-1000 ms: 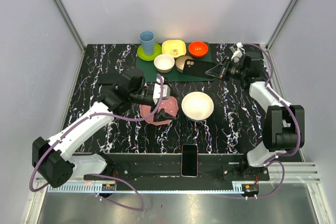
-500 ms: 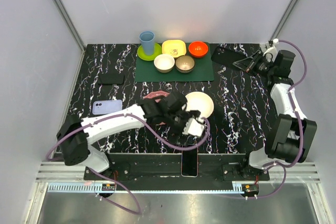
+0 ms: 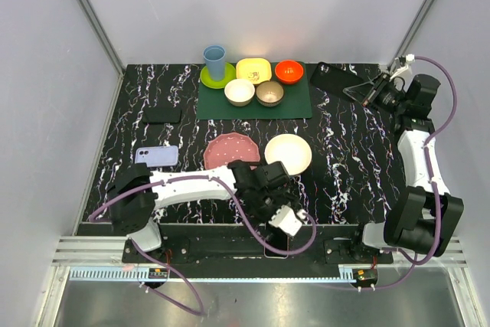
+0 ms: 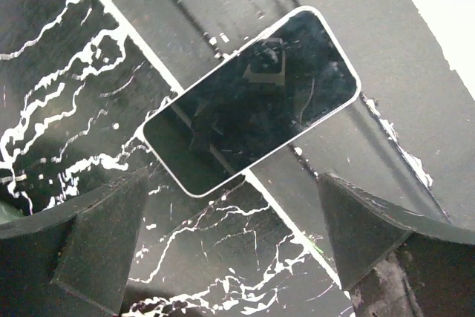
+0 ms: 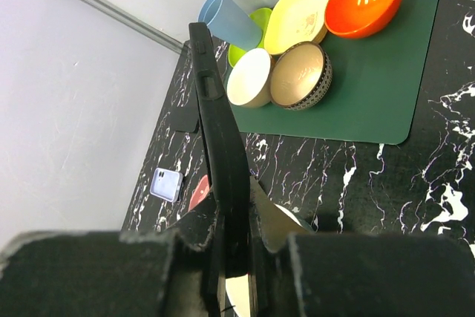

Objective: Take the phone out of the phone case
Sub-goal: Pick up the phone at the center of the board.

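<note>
Fingers of the left gripper [image 4: 231, 177] stand wide apart above the flat black smartphone [image 4: 252, 98] with its dark glossy screen. It lies face-up on the black base bar [image 3: 214, 241] at the near edge, out of the phone case. At the far right, the right gripper [image 5: 231, 237] is clamped on a thin black slab [image 5: 215, 109].

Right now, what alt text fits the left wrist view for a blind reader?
A flat black glossy smartphone with a thin pale rim lies face up, diagonally across a dark grey strip and the black white-veined tabletop. The two dark fingers of the left gripper stand wide apart in the lower corners, touching nothing.
</note>
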Available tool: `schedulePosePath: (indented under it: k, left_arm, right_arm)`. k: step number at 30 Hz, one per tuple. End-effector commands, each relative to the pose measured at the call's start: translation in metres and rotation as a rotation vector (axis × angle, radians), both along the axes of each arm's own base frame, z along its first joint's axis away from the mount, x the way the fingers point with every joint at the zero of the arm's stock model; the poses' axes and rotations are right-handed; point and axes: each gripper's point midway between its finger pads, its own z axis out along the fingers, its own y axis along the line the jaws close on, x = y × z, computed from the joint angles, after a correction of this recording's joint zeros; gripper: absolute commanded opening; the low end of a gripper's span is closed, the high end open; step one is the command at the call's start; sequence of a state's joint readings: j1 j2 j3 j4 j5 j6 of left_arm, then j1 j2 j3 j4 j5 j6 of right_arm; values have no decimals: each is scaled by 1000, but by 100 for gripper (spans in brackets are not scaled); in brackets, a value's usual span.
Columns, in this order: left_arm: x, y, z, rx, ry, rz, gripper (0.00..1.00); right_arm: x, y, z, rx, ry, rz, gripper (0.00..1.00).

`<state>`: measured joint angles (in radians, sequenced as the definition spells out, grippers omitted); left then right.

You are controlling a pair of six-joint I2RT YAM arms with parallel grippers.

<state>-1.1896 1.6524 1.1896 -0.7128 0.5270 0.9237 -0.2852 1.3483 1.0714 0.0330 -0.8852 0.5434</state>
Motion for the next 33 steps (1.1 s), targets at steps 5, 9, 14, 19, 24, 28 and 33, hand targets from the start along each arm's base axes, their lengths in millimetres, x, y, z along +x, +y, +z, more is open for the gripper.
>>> schedulePosePath:
  k: [5, 9, 14, 19, 24, 28, 33]
  left_arm:
    - [-14, 6, -18, 10, -103, -291, 99]
    - [-10, 4, -30, 10, -150, -404, 99]
    - [-3, -5, -42, 29, -224, -492, 99]
    - [0, -15, -44, 35, -243, -572, 99]
    - [-2, -12, -45, 55, -245, -647, 99]
    - [-9, 2, -55, 108, -228, -758, 99]
    - [-18, -1, -59, 114, -213, -805, 99]
  right_arm:
    - [-7, 0, 14, -3, -65, 30, 0]
    - [-8, -3, 12, 0, -61, 25, 0]
    - [-8, -5, 12, -7, -66, 20, 0]
    - [-7, -8, 8, -11, -57, 10, 0]
    - [-7, -11, 8, -35, -67, 1, 0]
    - [-8, -12, 7, -35, -64, -1, 0]
    - [-9, -15, 6, -33, -62, -2, 0]
